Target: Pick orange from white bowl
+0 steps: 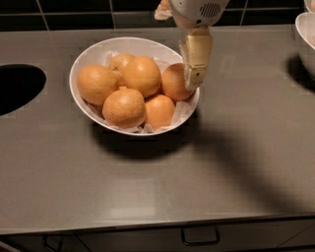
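A white bowl (80, 63) lined with crinkled white paper stands on the grey counter, left of centre. Several oranges fill it. The rightmost orange (172, 83) is smooth and round and lies against the right rim. The front orange (123, 107) has a raised nub at its stem. My gripper (193, 82) hangs from the white arm shell (197, 10) at the top. It points down over the bowl's right rim, with its tip right beside the rightmost orange and partly covering it. It holds nothing that I can see.
A dark round opening (17, 88) is cut into the counter at far left. Another white bowl (306, 42) is cut off by the right edge of the view. Black wall tiles run along the back. A drawer handle (199, 241) sits below the counter's front edge.
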Available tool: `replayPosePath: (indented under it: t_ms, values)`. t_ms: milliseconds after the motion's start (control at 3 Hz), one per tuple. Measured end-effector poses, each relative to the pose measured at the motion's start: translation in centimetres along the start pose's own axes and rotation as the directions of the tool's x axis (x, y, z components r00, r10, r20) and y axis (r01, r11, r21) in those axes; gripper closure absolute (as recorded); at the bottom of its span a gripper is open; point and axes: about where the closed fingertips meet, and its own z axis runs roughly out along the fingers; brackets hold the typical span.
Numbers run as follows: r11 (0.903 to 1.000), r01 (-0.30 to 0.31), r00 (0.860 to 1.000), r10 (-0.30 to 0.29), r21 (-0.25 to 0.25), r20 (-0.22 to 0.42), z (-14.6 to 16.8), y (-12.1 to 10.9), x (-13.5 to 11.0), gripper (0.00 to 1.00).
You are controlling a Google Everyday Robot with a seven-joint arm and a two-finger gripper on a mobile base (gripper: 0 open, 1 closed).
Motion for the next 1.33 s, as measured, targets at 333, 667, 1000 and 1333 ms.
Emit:
replayPosePath:
  t_ms: [333, 667, 1000, 1333]
  values:
    - [1.0000, 0.000, 1.000, 0.000, 0.000, 0.000, 0.0, 0.0, 0.0, 0.00]
    - [0.9997, -0.010, 0.999, 0.011, -0.021, 0.049, 1.6, 0.2, 0.0, 0.00]
    - [0.9988, -0.016, 0.996, 0.020, -0.046, 0.084, 3.0, 0.3, 0.0, 0.00]
    - [0.9970, 0.004, 0.994, 0.004, -0.077, 0.109, 4.5, -0.2, -0.5, 0.00]
